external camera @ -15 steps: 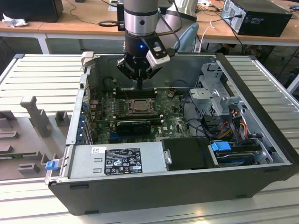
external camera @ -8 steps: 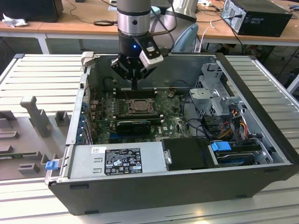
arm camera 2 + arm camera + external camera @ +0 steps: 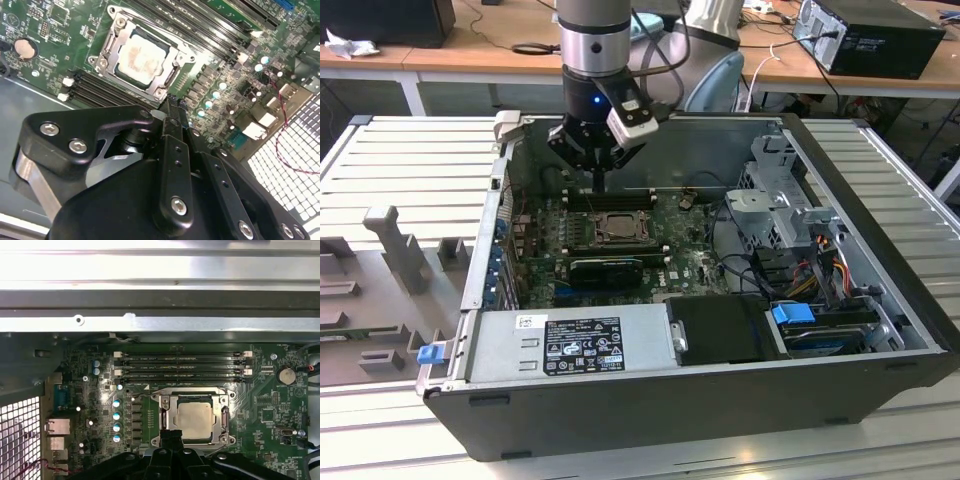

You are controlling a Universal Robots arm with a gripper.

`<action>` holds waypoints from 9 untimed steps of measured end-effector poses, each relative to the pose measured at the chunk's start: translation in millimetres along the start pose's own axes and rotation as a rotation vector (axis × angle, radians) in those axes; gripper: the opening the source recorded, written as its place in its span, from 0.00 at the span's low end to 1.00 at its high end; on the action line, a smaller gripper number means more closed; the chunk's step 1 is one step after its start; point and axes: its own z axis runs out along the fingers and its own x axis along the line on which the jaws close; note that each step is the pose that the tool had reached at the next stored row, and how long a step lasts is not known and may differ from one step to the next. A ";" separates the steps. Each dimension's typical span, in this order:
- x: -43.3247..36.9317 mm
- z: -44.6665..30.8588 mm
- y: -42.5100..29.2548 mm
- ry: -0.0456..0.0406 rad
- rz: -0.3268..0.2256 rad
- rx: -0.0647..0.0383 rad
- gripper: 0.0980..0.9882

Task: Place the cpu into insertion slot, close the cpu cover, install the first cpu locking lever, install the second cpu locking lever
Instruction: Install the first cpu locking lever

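Note:
The pale cpu [image 3: 194, 420] lies flat in the insertion slot [image 3: 595, 232] on the green board. Around its edges the grey metal cpu cover [image 3: 192, 399] lies down flat, with the chip showing through its window. In the second wrist view the same cpu [image 3: 141, 55] and cover [image 3: 111, 44] show beyond the fingertips. My gripper [image 3: 172, 100] is shut with nothing held. It hangs just off one side of the socket, a little above the board, on the side toward the memory slots in the exterior view [image 3: 598, 182]. Thin metal levers run along the socket's sides; I cannot tell whether they are latched.
Long black memory slots [image 3: 182, 365] run beside the socket. A black graphics card [image 3: 605, 270] lies on its other side, then the power supply [image 3: 570, 345]. The drive cage [image 3: 785, 190] and cables fill the exterior view's right. The case wall [image 3: 160, 305] rises behind the memory slots.

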 end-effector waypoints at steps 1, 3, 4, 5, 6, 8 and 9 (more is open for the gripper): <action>1.5 0.1 0.0 0.0000 0.000 0.000 0.01; 6.9 0.0 -0.2 0.0001 -0.001 0.000 0.01; 10.9 0.0 -0.2 0.0000 -0.001 0.000 0.01; 15.3 0.1 -0.2 0.0000 -0.001 0.000 0.01; 19.0 0.1 -0.3 0.0001 -0.002 0.000 0.01; 26.5 0.6 -0.4 0.0004 -0.002 0.000 0.01; 28.9 1.3 -0.4 0.0006 -0.003 0.000 0.01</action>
